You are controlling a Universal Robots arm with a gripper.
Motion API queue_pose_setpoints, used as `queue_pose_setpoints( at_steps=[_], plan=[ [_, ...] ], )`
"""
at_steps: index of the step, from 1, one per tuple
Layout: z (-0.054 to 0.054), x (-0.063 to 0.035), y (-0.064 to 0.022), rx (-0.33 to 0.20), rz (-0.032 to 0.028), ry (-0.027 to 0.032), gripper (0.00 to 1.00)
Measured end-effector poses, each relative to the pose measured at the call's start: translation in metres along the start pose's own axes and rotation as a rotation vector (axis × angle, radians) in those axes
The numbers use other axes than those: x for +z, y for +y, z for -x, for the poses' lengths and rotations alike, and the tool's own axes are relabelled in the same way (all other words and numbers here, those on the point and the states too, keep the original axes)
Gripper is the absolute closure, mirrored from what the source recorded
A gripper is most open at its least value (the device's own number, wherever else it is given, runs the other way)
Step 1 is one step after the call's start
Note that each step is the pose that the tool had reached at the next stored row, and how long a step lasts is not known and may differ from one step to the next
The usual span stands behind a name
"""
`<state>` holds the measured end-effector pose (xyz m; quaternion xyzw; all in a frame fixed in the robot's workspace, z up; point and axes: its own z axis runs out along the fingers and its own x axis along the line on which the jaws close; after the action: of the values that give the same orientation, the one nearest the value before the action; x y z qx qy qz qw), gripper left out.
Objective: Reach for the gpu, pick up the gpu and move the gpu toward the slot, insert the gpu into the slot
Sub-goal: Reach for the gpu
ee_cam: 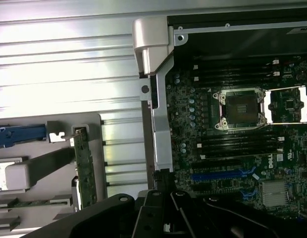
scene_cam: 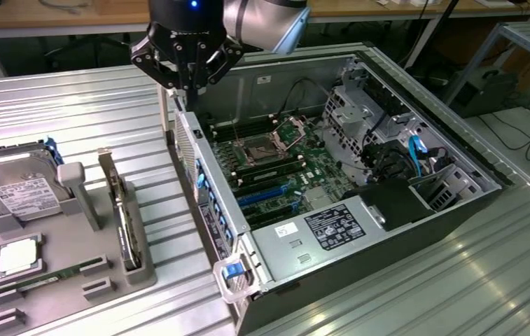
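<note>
wrist view: strong white glare across ribbed tabletop [ee_cam: 59, 84], washed out. computer case [scene_cam: 386, 245] interior dim, shadowed. exterior view: even, cool light, soft sheen.

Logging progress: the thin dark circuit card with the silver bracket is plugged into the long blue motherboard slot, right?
No. In the exterior view the thin dark circuit card stands upright in the grey holder; the long blue slot is empty.
</note>
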<state>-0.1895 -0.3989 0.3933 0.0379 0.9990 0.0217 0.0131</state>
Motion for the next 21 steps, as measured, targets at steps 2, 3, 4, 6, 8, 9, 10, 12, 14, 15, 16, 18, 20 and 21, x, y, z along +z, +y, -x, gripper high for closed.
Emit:
queue_pose_setpoints(
  at_steps=[2, 3, 4, 6, 8, 9, 10, 12, 14, 15, 16, 18, 20, 21],
  plan=[
    [-0.002, -0.0001, -0.0001, 0.0, 0.0, 0.0, 0.89],
    [-0.003, -0.0001, -0.0002, 0.0, -0.0001, 0.0001, 0.89],
    [-0.004, -0.0002, -0.0003, 0.0, -0.0001, 0.0001, 0.89],
    [-0.005, -0.0002, -0.0004, 0.0, -0.0001, 0.0001, 0.89],
    [-0.007, -0.0002, -0.0005, 0.0, -0.0001, 0.0001, 0.89],
    [-0.008, -0.0003, -0.0006, 0.0, -0.0001, 0.0001, 0.89],
    [-0.009, -0.0003, -0.0006, 0.0, -0.0001, 0.0001, 0.89],
    [-0.011, -0.0003, -0.0008, 0.0, 0.0, 0.0, 0.89],
    [-0.012, -0.0004, -0.0009, 0.0, 0.0, 0.0001, 0.89],
    [-0.013, -0.0004, -0.001, 0.0, -0.0001, 0.0001, 0.89],
    [-0.014, -0.0005, -0.001, 0.0, -0.0001, 0.0001, 0.89],
    [-0.016, -0.0005, -0.0012, 0.0, -0.0001, 0.0001, 0.89],
    [-0.018, -0.0005, -0.0013, 0.0, -0.0001, 0.0001, 0.89],
    [-0.019, -0.0005, -0.0014, 0.0, 0.0, 0.0001, 0.89]
  ],
)
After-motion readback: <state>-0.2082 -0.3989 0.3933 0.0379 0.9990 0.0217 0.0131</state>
